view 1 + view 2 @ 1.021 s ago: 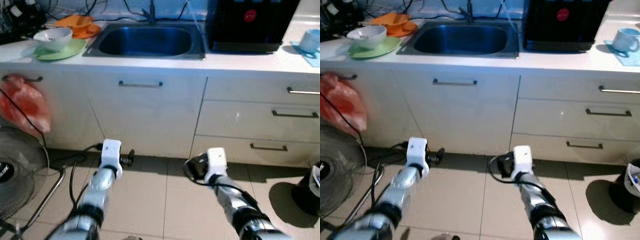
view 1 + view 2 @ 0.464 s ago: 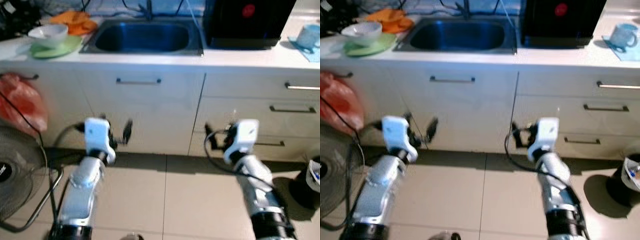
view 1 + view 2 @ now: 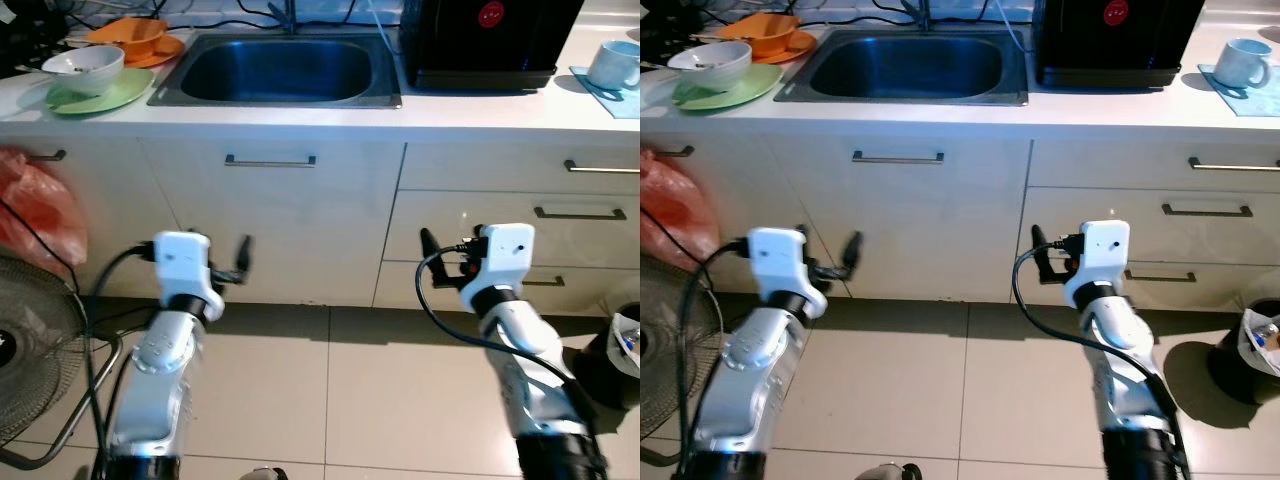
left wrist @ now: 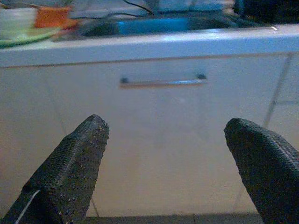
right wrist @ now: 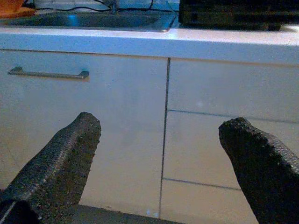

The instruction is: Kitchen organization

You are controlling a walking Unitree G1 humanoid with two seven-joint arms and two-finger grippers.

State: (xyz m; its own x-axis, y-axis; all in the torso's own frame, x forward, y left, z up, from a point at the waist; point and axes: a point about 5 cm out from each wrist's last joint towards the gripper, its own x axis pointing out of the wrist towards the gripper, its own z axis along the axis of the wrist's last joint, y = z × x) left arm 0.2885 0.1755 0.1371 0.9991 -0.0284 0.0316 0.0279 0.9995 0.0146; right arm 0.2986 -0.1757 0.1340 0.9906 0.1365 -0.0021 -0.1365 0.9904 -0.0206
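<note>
Both grippers hang in front of the cabinet fronts below the desk (image 3: 300, 112), each with its fingers spread wide and holding nothing. The left gripper (image 4: 168, 172) faces the door under the sink (image 3: 275, 70); ahead of its fingers and higher up sits the door handle (image 4: 161, 82). The right gripper (image 5: 163, 172) faces the seam between that door and the drawers (image 3: 520, 215), with the same handle off ahead of one finger.

The dishes that most likely need tidying sit on the desk, well above and beyond the left fingers: a white bowl (image 3: 83, 68) resting on a green plate (image 3: 100, 96), with an orange bowl (image 3: 130, 37) on its own orange plate just behind. A light blue mug (image 3: 612, 63) stands on a blue mat far up past the right fingers, beside a black appliance (image 3: 490, 40).

The bowl looks like ceramic: stiff, fairly light, smooth and breakable, so a pinch over the rim would suit, one finger inside and one outside. It sits upright, mouth up; being round it has no real long axis. The plate lies flat and would have to be taken by its edge once the bowl is off. The mug stands upright; its handle points to the right, away from the appliance.
</note>
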